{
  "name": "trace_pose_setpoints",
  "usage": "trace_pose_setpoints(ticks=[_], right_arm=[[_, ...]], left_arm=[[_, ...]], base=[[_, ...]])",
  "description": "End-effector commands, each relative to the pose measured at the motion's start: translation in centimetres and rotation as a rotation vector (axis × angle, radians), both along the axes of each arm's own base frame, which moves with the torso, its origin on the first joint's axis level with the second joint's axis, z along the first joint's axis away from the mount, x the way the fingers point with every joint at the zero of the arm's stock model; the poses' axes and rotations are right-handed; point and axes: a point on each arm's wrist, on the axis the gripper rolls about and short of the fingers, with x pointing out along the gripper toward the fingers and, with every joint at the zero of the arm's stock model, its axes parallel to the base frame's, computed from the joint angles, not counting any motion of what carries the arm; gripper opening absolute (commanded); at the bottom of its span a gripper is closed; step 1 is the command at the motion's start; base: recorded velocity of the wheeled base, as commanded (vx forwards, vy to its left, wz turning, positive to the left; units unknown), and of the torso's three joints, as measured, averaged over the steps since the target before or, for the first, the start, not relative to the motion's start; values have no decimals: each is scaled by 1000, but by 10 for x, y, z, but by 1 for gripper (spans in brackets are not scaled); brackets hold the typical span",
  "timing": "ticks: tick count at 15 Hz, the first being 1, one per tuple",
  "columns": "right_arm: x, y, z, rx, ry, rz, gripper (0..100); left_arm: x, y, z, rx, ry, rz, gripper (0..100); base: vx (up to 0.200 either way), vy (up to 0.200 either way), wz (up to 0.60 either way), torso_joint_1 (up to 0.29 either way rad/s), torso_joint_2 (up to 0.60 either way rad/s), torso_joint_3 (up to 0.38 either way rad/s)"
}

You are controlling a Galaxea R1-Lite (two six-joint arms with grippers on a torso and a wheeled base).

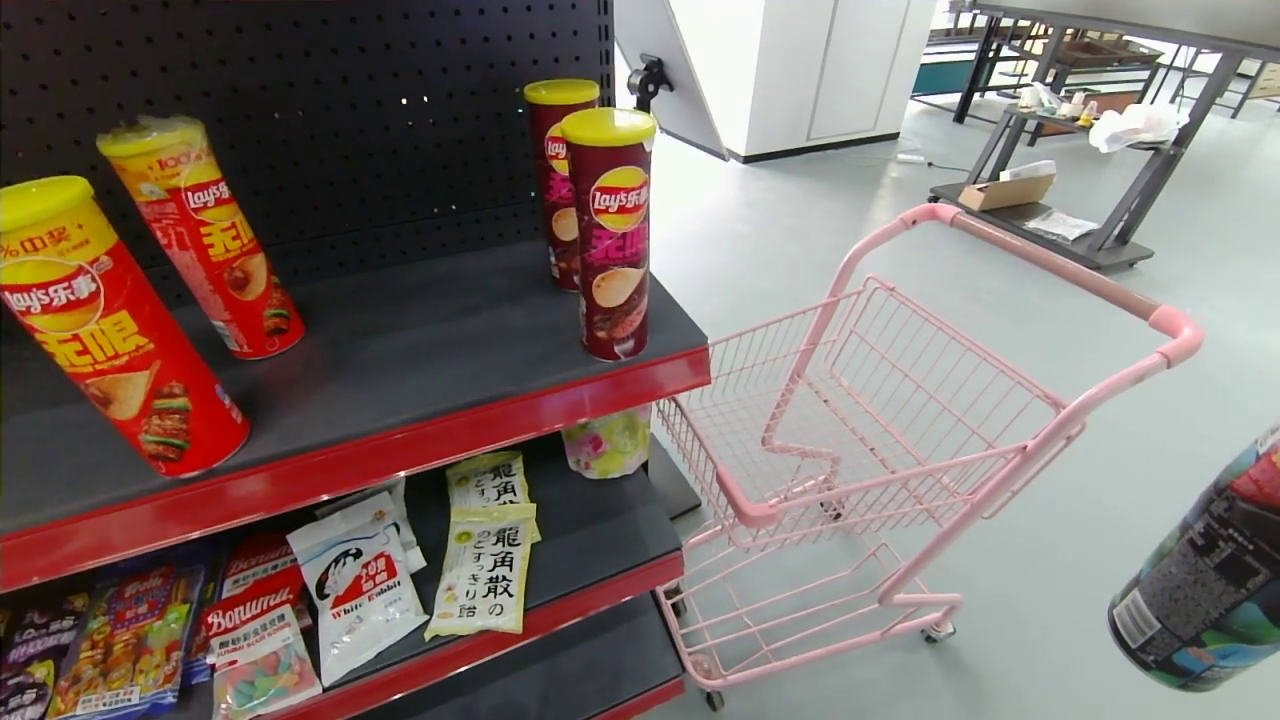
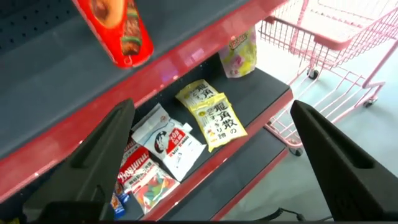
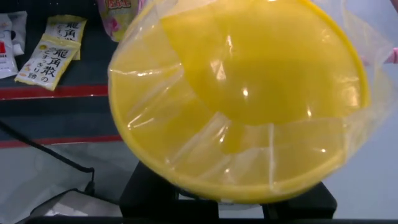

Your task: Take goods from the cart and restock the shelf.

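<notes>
A chip can (image 1: 1205,590) with a dark printed wrap hangs in the air at the lower right, beside the pink cart (image 1: 1000,330). Its yellow plastic-wrapped lid (image 3: 239,93) faces the right wrist camera, and my right gripper (image 3: 227,200) is shut on the can, black fingers (image 3: 149,193) showing under it. The cart's wire basket (image 1: 880,400) holds nothing. My left gripper (image 2: 211,106) stands open in front of the shelf's red edge (image 2: 186,62), above the snack bags. On the upper shelf (image 1: 420,340) stand two dark red cans (image 1: 610,235) and two red cans (image 1: 110,330).
The lower shelf (image 1: 590,540) carries yellow candy bags (image 1: 485,570), a white bag (image 1: 360,590) and several colourful packets at the left. Bare shelf board lies between the red and dark red cans. Open grey floor surrounds the cart; a metal table (image 1: 1080,150) stands far behind.
</notes>
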Motion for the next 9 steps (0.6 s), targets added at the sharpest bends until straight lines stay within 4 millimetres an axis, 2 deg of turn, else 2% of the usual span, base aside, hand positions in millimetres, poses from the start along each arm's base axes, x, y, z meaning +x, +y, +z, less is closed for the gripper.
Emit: trace_pose_setpoints(ticks=[1,6,9], right_arm=[[5,1,0,-2,14,2,0],[11,2,6,-1,11,5,0],[10,2,4,-5,15,3,0]], left_arm=[[1,0,0,2,5,0,100],[2,-1,0,4,10,0,100],[2,-1,0,3,12,1,100]], base=[[0,0,0,232,-593,-369],[0,0,0,200,-503,-303],[0,0,0,41,-112,-67]])
